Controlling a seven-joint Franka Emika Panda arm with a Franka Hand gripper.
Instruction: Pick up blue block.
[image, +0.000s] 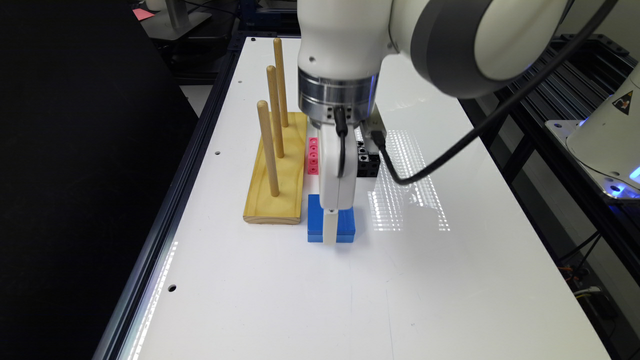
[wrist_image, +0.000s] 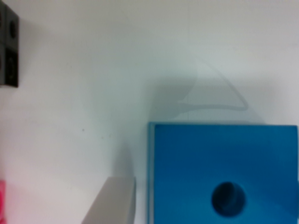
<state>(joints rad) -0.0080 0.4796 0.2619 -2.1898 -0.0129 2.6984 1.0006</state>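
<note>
Blue block on table; gripper down astride it, open wide, one finger just beside, no grip

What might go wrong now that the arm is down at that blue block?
1. One finger of the end effector stands just off the blue block's side with a thin gap; closing unevenly might shove the block along the white table.
2. The wooden peg stand sits close beside the block, so a sideways slide may bump it.
</note>
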